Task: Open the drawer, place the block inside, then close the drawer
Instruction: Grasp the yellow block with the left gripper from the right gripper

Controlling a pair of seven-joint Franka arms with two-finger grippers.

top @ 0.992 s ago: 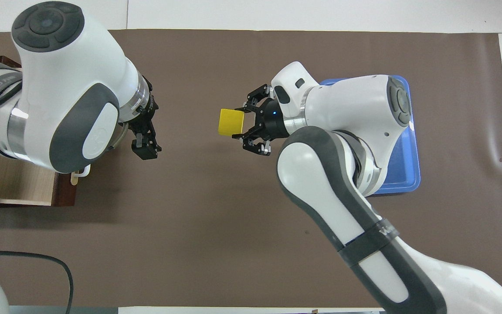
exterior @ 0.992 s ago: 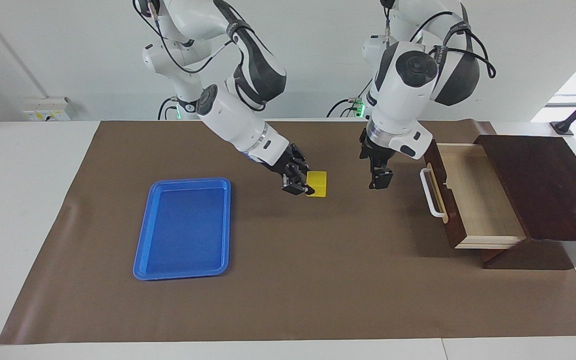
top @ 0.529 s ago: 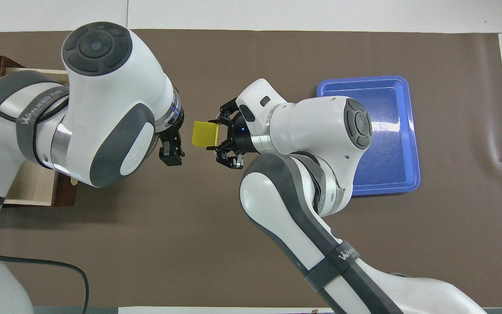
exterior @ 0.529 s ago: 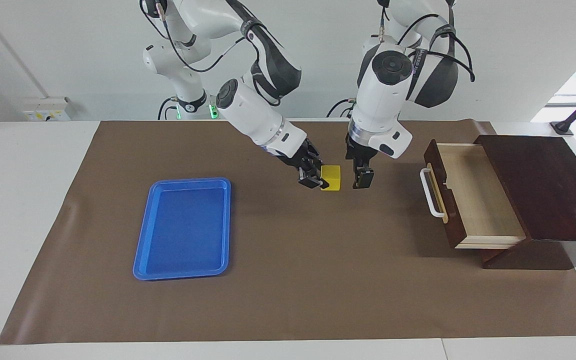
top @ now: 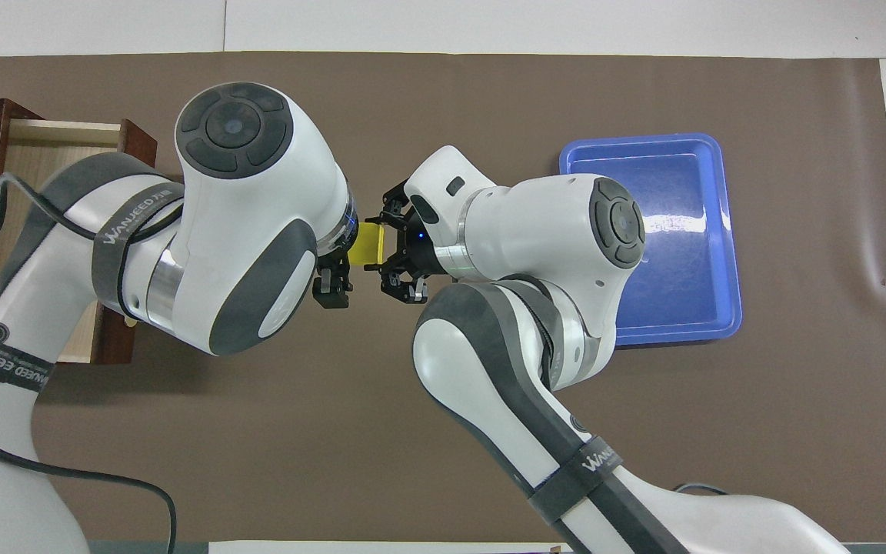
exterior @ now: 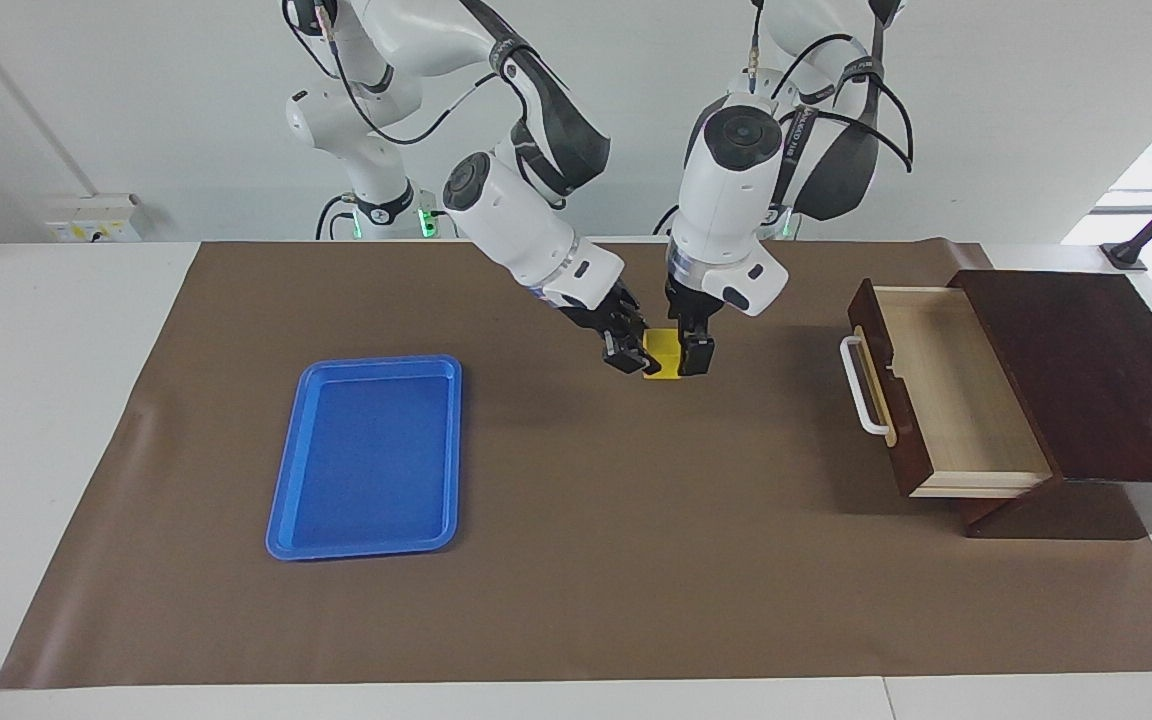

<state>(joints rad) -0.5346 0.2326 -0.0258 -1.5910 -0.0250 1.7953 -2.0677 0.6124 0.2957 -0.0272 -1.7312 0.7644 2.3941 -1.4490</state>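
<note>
Here the right hand (exterior: 633, 351) grips the block (exterior: 662, 356) above mid-desk; the left hand (exterior: 693, 351) meets the block's free side, its state unreadable. The block looks light and rigid; flat faces suit pinching. The drawer (exterior: 946, 390) stands open.

The block (exterior: 663, 357) is sitting in the air over the middle of the counter (exterior: 576, 560), held by the right gripper (exterior: 633, 352), and the left gripper (exterior: 692, 353) is at the other side of it, whether open or closed can't be told. The tray (exterior: 368, 456) is lying flat toward the right arm's end of the counter. The drawer (exterior: 936, 392) is standing pulled out of its box (exterior: 1086, 375) at the left arm's end, its handle (exterior: 863, 387) facing the block. The mat (exterior: 576, 600) is lying under all of them.
</note>
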